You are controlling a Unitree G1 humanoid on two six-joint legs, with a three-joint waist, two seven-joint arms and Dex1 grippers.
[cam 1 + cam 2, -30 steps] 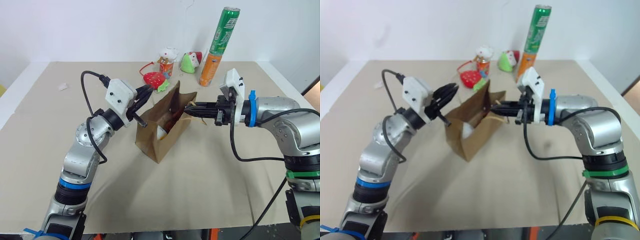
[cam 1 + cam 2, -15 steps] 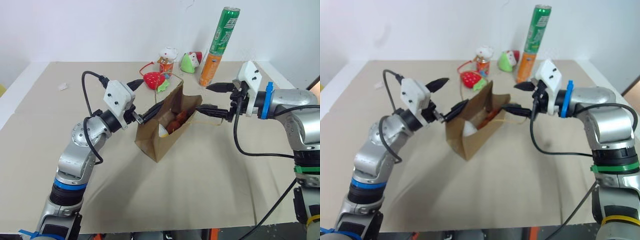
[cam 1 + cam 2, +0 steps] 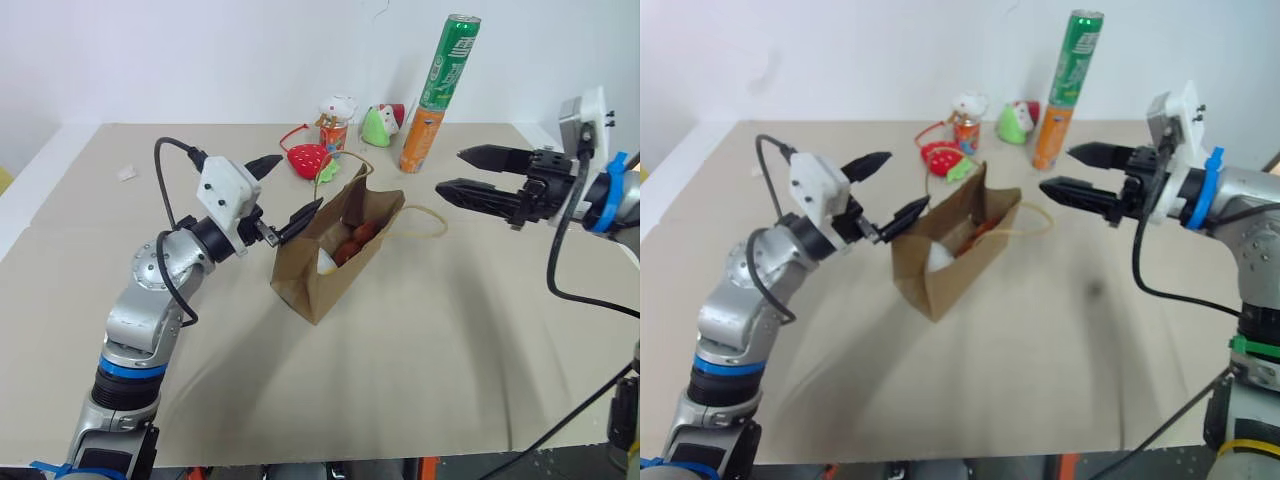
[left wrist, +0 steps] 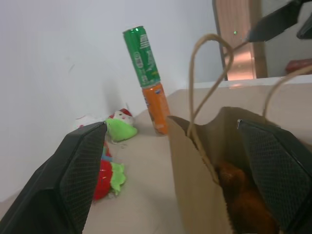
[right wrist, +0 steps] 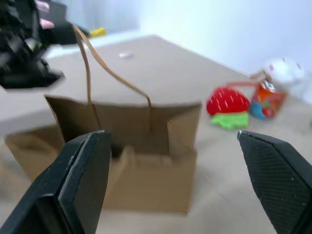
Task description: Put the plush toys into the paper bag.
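Toys (image 3: pixel 350 240) sit inside paper bag (image 3: pixel 310 270); left tool (image 3: pixel 285 190) and right tool (image 3: pixel 452 171) spread.

White wall (image 3: pixel 200 50) behind beige table (image 3: pixel 400 380); wooden door (image 4: pixel 241 39).

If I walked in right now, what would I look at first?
Probably the brown paper bag standing open in the middle of the table, with the plush toys lying down inside it. One open robot hand sits on each side of it: the left hand right by the bag's edge, the right hand held up and apart from it. Behind the bag, a tall green can stacked on an orange one stands near the wall.
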